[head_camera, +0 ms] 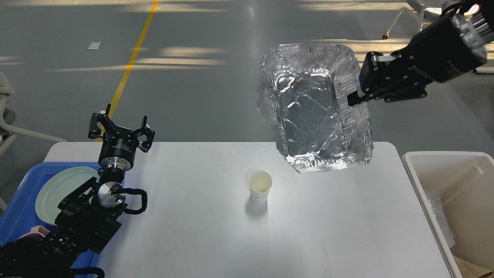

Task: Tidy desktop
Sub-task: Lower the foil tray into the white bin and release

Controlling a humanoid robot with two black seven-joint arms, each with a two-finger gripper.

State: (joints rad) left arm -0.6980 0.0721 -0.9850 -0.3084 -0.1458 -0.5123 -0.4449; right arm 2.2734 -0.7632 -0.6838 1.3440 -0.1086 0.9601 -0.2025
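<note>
The white desktop fills the lower middle of the head view. A crumpled foil tray hangs high above its far right part, tilted toward me, with my right gripper shut on its right rim. A small paper cup stands upright near the middle of the desktop. My left gripper is raised over the far left corner, open, with nothing between its fingers.
A blue plastic tray at the left edge holds a pale green plate and something pink. An off-white bin stands beside the desktop's right edge with clear plastic inside. Chairs stand on the grey floor beyond.
</note>
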